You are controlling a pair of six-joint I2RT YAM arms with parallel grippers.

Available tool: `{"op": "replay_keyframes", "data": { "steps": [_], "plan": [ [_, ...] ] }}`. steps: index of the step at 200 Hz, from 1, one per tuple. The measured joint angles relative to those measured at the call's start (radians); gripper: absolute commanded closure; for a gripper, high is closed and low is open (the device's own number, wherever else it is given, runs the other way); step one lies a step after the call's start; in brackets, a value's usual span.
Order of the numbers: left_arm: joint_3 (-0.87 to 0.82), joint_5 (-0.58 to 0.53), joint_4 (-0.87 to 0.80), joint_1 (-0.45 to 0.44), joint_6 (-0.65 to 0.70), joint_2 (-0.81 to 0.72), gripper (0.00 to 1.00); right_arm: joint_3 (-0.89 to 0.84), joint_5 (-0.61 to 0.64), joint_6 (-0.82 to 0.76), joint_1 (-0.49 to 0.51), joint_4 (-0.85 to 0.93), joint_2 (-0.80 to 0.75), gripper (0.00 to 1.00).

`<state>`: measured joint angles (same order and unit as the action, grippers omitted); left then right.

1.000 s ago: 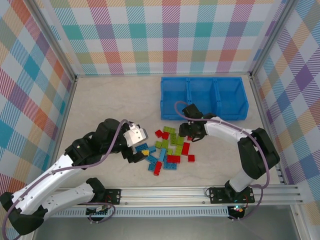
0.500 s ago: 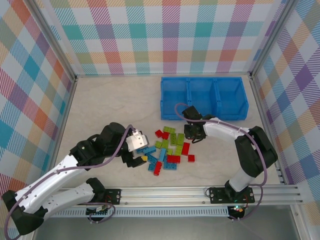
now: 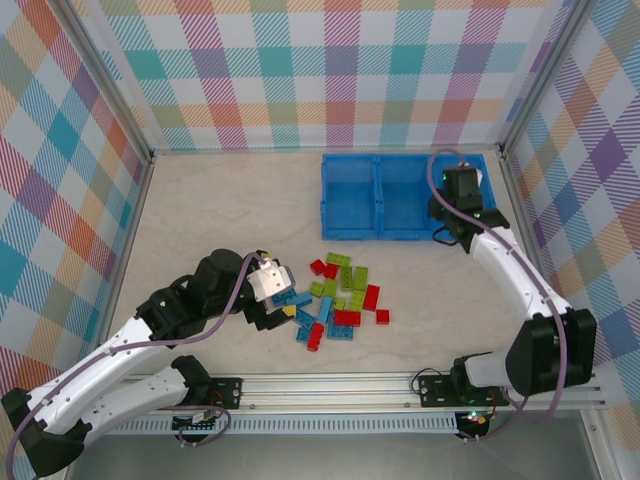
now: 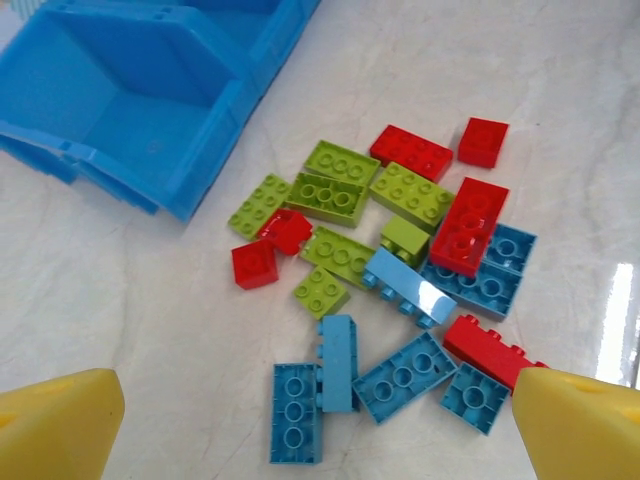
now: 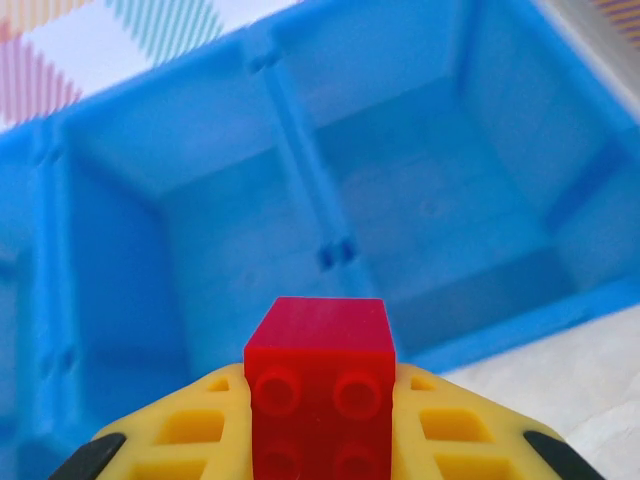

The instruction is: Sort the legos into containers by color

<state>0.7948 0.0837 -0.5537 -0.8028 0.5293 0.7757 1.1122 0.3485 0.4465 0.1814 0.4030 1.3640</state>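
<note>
The right tool holds red lego above open containers.

- Pale marbled tabletop, spread beneath the left gripper and beyond its fingertips.
- Pastel checked walls, far ahead of the right gripper and off to both its sides.
- Metal rail, behind both grippers.

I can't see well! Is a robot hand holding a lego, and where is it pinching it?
The right gripper pinches a red lego by its two opposite sides, over the blue bin. The left gripper is open and empty.
</note>
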Motion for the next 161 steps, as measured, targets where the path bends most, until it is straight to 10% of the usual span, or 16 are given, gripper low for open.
{"op": "replay_keyframes", "data": {
  "steps": [77,161],
  "plan": [
    [-0.015,-0.133,0.037,0.0,-0.088,-0.037,0.0,0.056,-0.096,0.021,-0.193,-0.075,0.313,0.57],
    [0.094,-0.25,0.044,0.026,-0.5,0.202,0.0,0.002,-0.285,0.047,-0.187,-0.066,0.023,0.41]
  ]
}}
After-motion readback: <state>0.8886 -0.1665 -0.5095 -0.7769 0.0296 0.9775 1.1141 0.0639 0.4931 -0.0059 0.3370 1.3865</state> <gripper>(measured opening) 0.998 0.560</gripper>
